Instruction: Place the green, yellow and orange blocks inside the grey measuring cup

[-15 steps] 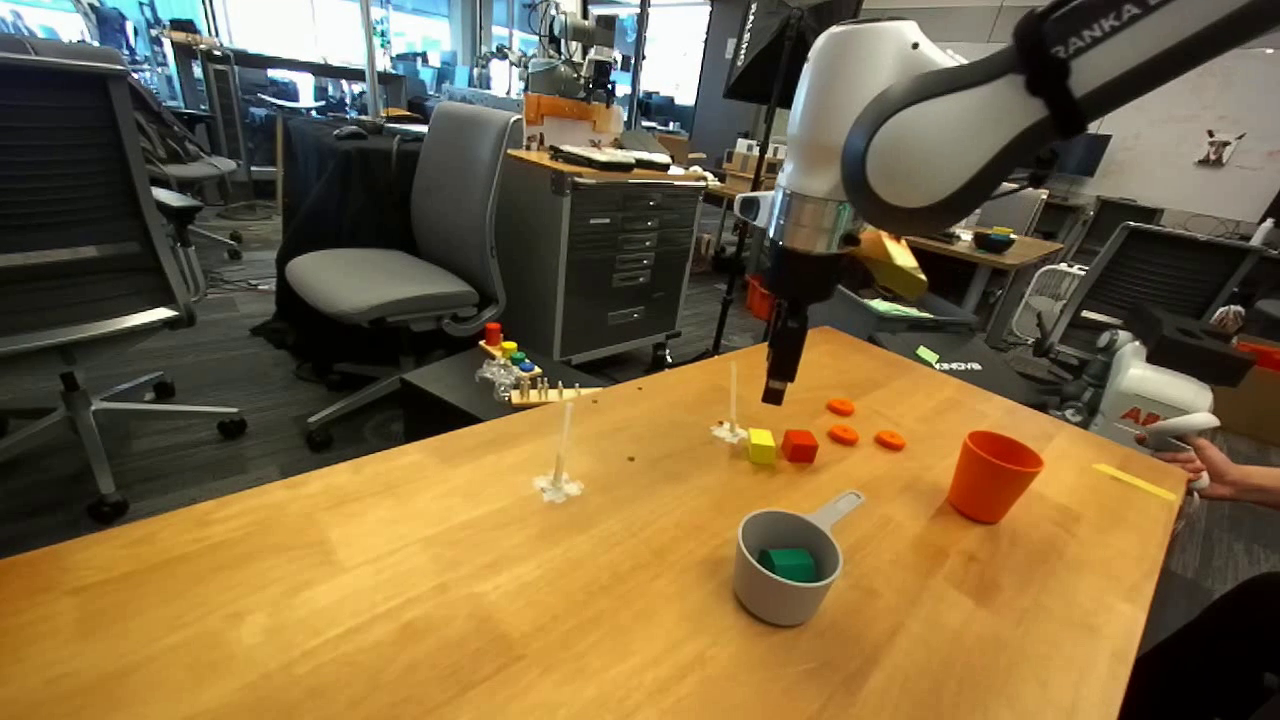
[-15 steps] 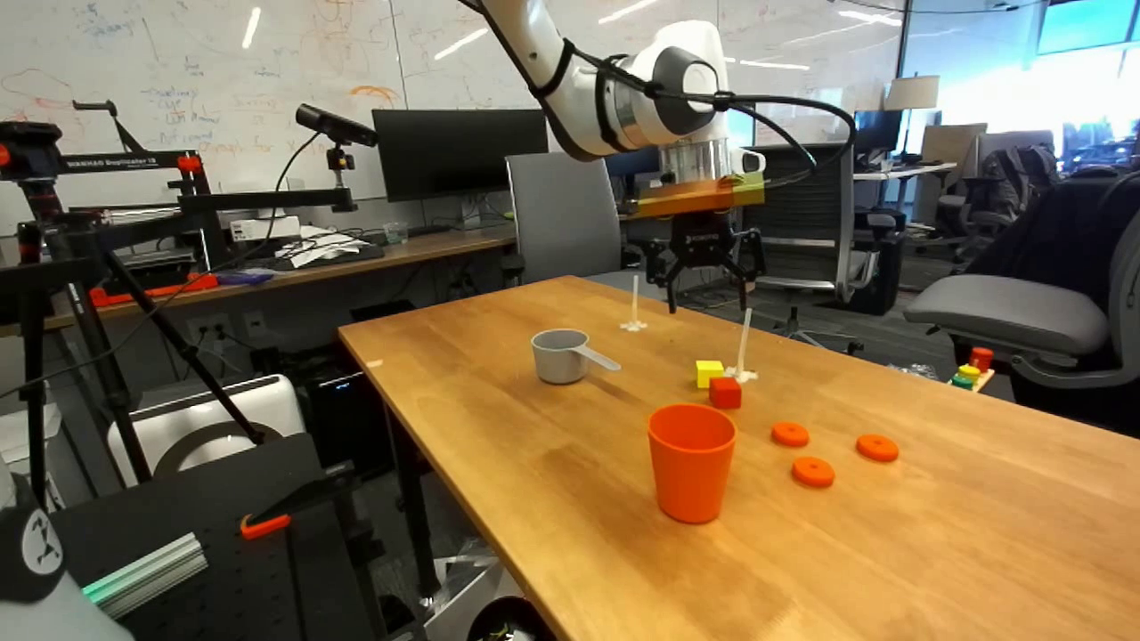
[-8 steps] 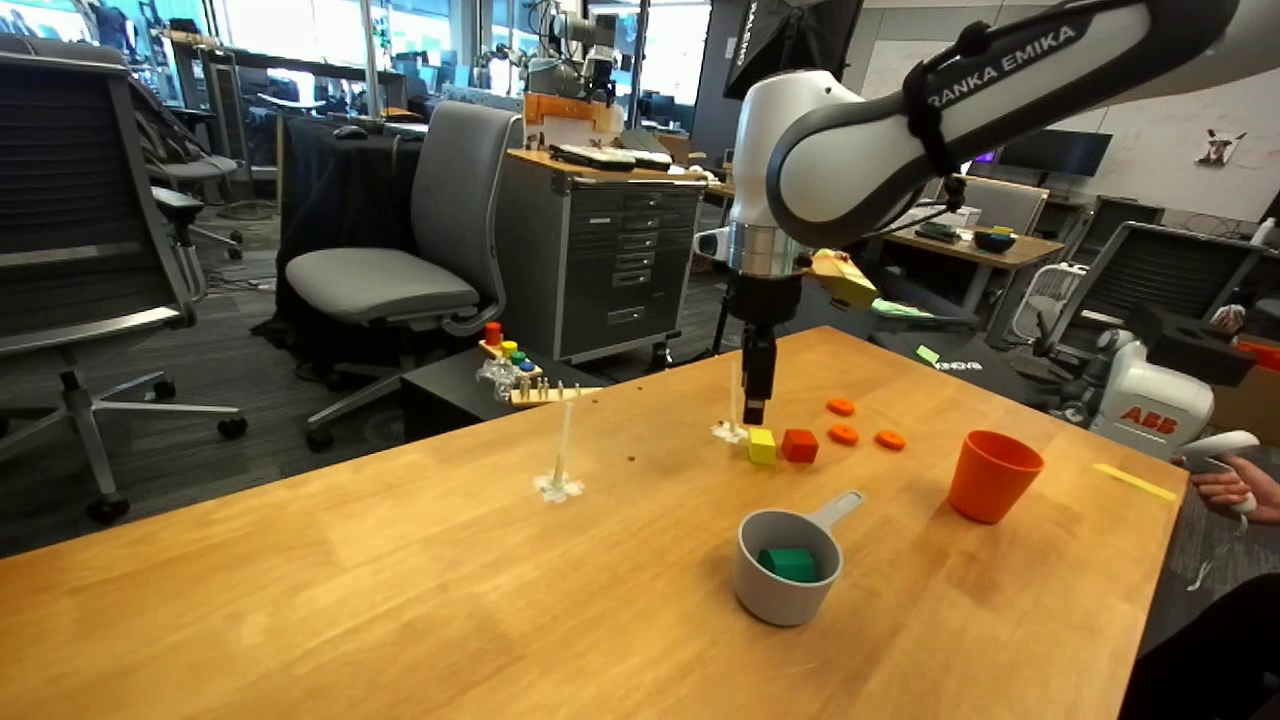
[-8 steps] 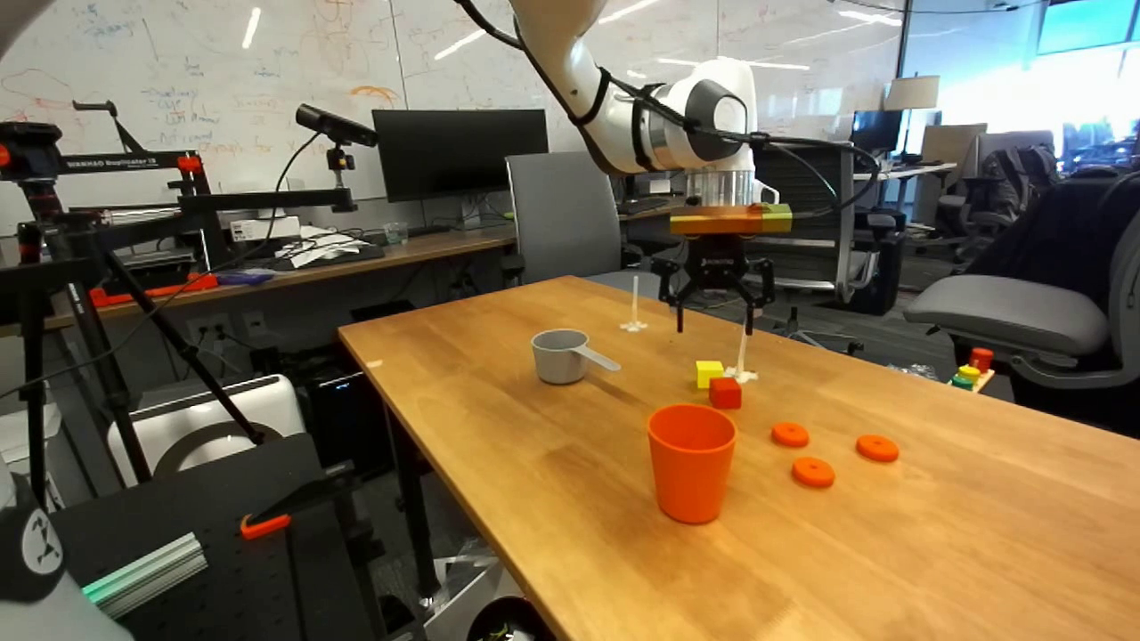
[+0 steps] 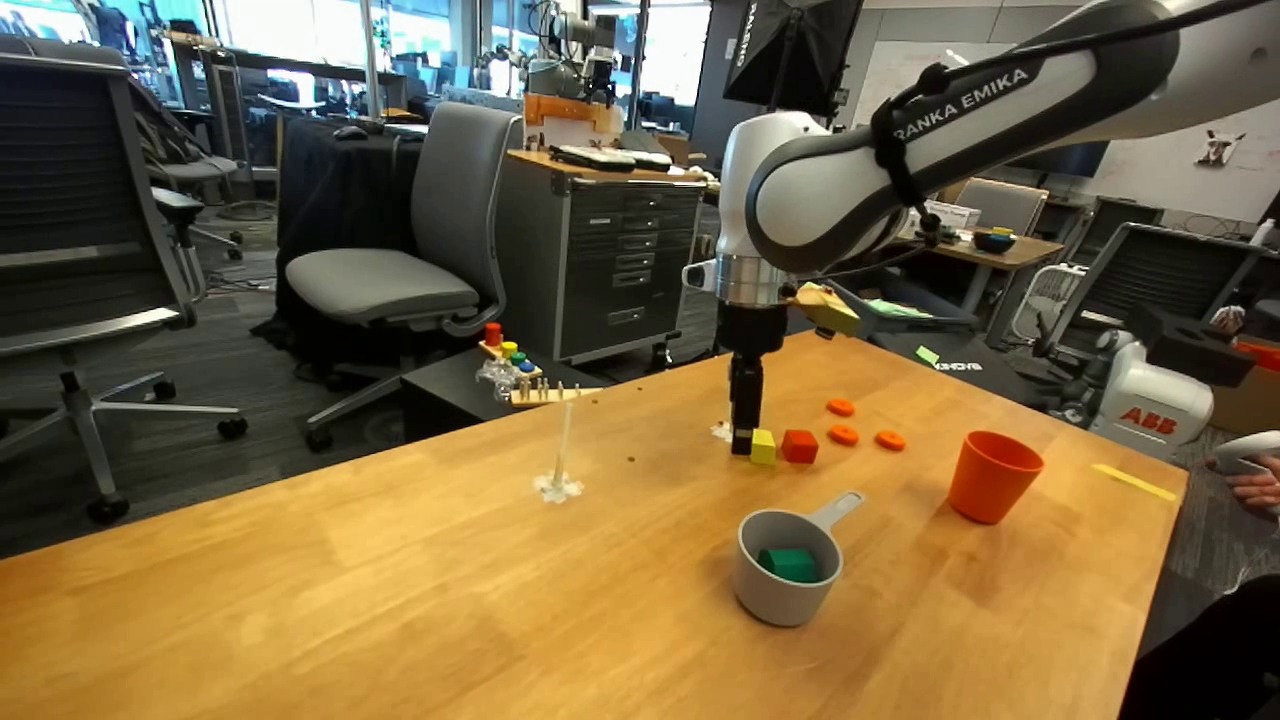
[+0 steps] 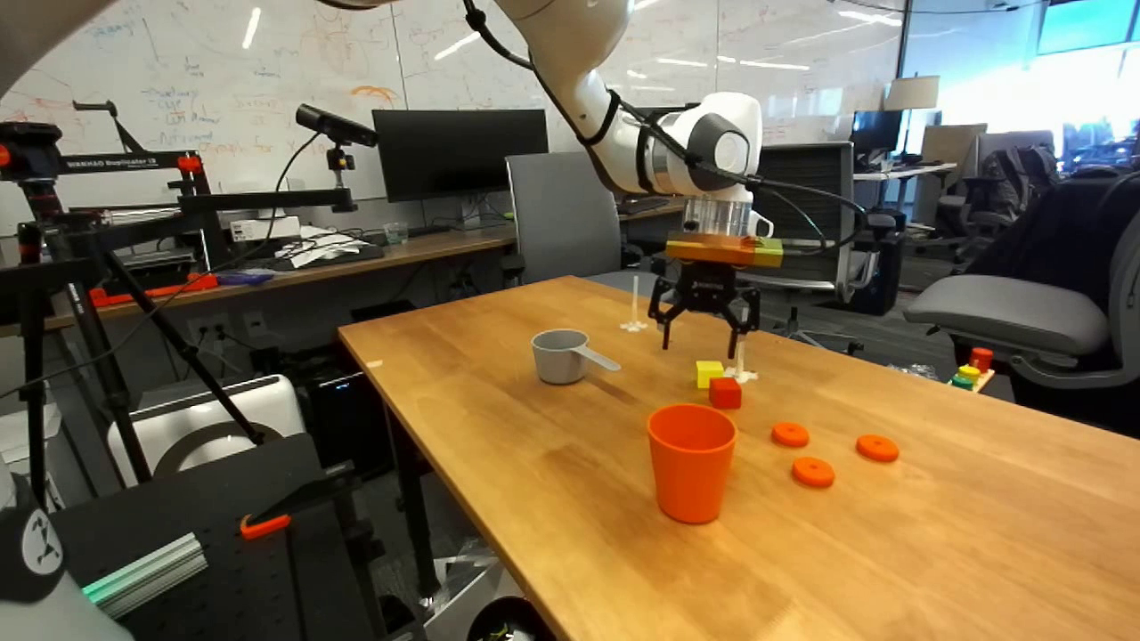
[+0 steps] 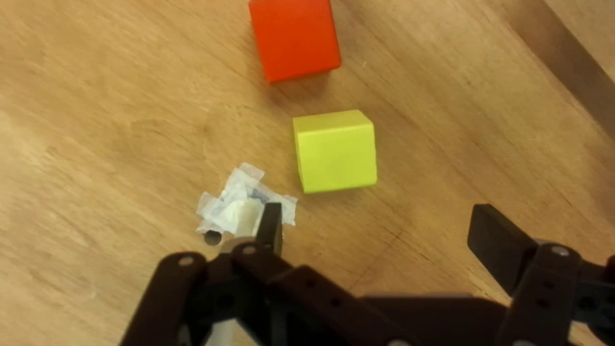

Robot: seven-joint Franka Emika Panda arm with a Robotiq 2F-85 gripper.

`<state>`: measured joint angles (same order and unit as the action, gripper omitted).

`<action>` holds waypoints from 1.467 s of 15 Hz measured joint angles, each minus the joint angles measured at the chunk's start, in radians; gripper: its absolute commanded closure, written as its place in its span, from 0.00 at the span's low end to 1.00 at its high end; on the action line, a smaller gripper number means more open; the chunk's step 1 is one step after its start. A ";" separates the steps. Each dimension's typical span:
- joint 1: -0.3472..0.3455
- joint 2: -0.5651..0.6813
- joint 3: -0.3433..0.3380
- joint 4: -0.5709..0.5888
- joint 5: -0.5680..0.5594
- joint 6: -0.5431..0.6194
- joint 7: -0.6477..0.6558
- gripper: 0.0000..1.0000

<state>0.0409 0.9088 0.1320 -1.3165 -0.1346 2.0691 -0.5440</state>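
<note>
The grey measuring cup (image 5: 778, 603) stands upright on the table and also shows in an exterior view (image 6: 559, 363). The green block (image 5: 790, 565) lies inside it; the cup wall hides it in an exterior view. The yellow block (image 5: 763, 448) sits on the table beside the red-orange block (image 5: 800, 446). In the wrist view the yellow block (image 7: 337, 156) is just ahead of my fingers, and the red-orange block (image 7: 295, 39) is farther off. My gripper (image 7: 377, 223) is open, empty and pointing down, low above the table; it also shows in an exterior view (image 6: 699, 351).
A thin upright stick taped to the table (image 7: 247, 211) is right beside one finger. A second stick (image 5: 562, 450) stands farther along. A taller orange-red cup (image 5: 995, 478) and three flat orange discs (image 5: 843, 434) are on the table.
My gripper has come down toward the table, to beside the yellow block, and has stayed open. The blocks and the cups have not moved.
</note>
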 measured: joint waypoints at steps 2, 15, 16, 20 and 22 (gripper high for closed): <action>-0.003 0.002 0.000 0.000 0.007 -0.002 0.001 0.00; -0.033 0.002 -0.001 -0.034 0.008 -0.004 0.007 0.51; -0.033 0.002 -0.001 -0.038 0.008 -0.001 0.008 0.60; -0.040 -0.001 -0.001 -0.047 0.008 0.021 0.015 0.86; -0.042 -0.006 -0.001 -0.050 0.008 0.035 0.021 0.86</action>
<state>-0.0006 0.9024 0.1313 -1.3669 -0.1263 2.1045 -0.5227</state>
